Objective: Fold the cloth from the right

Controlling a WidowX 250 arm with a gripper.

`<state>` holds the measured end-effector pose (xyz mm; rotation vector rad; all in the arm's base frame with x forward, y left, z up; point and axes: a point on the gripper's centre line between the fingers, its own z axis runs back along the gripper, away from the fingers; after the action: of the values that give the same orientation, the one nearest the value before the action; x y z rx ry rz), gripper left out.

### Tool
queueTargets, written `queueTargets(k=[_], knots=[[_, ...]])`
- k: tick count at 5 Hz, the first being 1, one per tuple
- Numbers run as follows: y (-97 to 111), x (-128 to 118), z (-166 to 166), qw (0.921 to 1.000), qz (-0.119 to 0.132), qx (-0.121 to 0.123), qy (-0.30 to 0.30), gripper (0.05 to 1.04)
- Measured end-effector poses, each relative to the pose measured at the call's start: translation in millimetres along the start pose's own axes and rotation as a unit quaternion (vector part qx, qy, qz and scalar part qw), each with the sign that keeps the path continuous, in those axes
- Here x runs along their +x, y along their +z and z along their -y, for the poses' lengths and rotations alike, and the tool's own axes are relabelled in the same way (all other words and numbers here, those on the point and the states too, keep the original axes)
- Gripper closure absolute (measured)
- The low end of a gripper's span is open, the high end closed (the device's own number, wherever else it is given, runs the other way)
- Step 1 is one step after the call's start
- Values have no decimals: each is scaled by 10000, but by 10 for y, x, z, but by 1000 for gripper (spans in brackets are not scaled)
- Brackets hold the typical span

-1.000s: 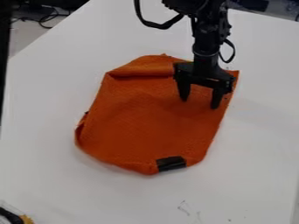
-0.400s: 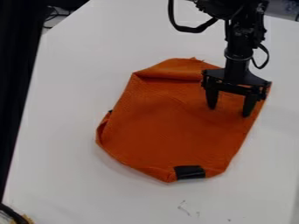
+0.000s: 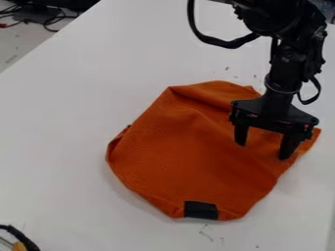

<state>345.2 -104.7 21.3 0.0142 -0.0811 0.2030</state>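
The orange cloth [image 3: 190, 152] lies on the white table, right of centre, with uneven edges and a ridge or fold along its top. A black patch [image 3: 201, 210] sits on its bottom edge. Over the cloth's upper right part hangs the black gripper [image 3: 264, 151], open, both fingers pointing down with their tips at the cloth and orange fabric visible between them. The cloth's right corner sticks out just beyond the right finger.
The white table [image 3: 59, 132] extends on all sides of the cloth. At the bottom left corner is a black and yellow object [image 3: 19, 242]. Dark cables [image 3: 46, 19] lie beyond the table's edge at the top left.
The gripper has moved right and then down the view, staying open. The cloth has shifted right and down with it, and its right side has become more creased.
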Motion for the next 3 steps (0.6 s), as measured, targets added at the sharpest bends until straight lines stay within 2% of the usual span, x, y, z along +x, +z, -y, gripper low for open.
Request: queueTargets(k=[2, 3], knots=[[-18, -9, 58, 9999, 144, -28, 28, 85], [72, 109, -9, 9989, 275, 219, -312, 83]])
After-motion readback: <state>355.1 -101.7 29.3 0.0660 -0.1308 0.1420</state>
